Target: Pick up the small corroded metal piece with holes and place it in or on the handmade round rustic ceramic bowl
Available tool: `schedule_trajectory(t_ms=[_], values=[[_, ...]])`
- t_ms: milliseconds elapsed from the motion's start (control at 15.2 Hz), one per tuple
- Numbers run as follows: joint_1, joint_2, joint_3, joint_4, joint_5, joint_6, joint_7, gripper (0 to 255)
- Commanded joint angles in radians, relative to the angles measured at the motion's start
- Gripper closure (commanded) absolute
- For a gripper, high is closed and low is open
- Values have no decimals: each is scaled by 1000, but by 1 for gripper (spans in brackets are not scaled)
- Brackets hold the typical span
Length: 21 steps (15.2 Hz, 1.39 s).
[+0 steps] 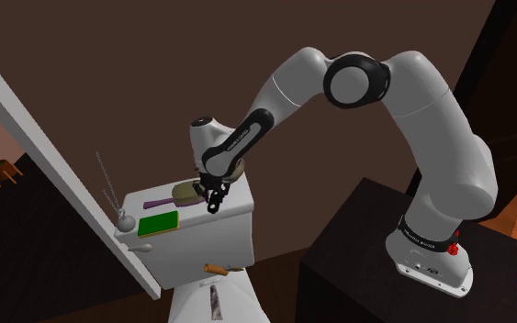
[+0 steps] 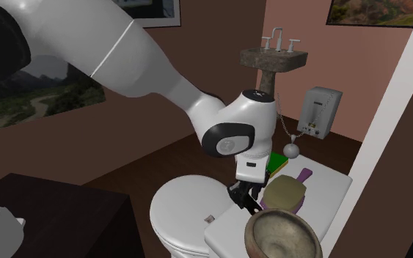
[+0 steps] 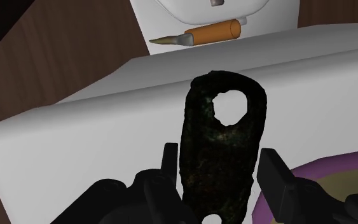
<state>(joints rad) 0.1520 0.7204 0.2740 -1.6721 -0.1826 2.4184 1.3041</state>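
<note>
Gripper (image 1: 214,203) pinching dark holed metal piece (image 3: 217,149) by its lower end. Holds it clear of white tank lid (image 1: 212,228), presumably for carrying across to brown bowl (image 2: 282,236) nearby.

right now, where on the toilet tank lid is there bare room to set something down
Bare: the lid strip along its seat-side edge, between the green sponge and the gripper, which holds the dark metal piece. Crowded: the row where the brush lies between sponge and bowl.
</note>
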Motion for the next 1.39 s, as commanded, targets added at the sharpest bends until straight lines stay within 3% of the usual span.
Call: schedule_trajectory(t_ms=[0, 1320], values=[[-3, -17, 4, 0, 4, -16, -2, 255], [-29, -178, 42, 28, 52, -202, -22, 255]])
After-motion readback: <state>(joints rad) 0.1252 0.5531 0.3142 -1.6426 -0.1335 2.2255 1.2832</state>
